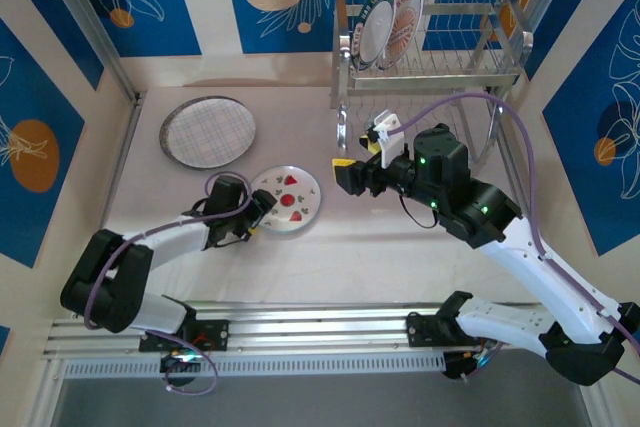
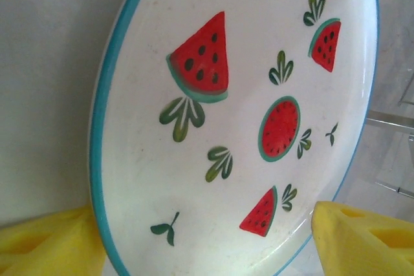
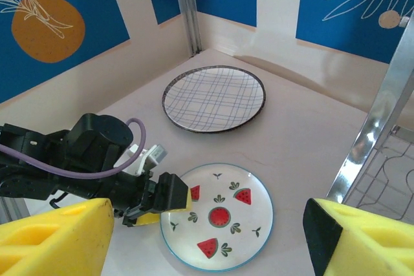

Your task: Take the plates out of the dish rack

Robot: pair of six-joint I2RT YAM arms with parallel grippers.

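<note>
Steel wire dish rack (image 1: 470, 72) holds two round plates (image 1: 378, 27) upright at its left end. Watermelon plate (image 1: 293, 197) and grid-lined plate (image 1: 208, 131) lie flat, left of the rack.

No text, brand or number can be read. Brownish lettering is seen around the rim of the small round white plate (image 1: 407, 27) stood upright in the shiny steel wire dish rack (image 1: 450, 72), but it is too small to be made out.

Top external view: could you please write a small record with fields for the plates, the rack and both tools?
on table: grid-lined plate; watermelon plate, both flat
in dish rack: dark-rimmed plate, paler plate, both upright, upper shelf
left tool: open, at the watermelon plate's rim
right tool: open, empty, near the dish rack
</note>
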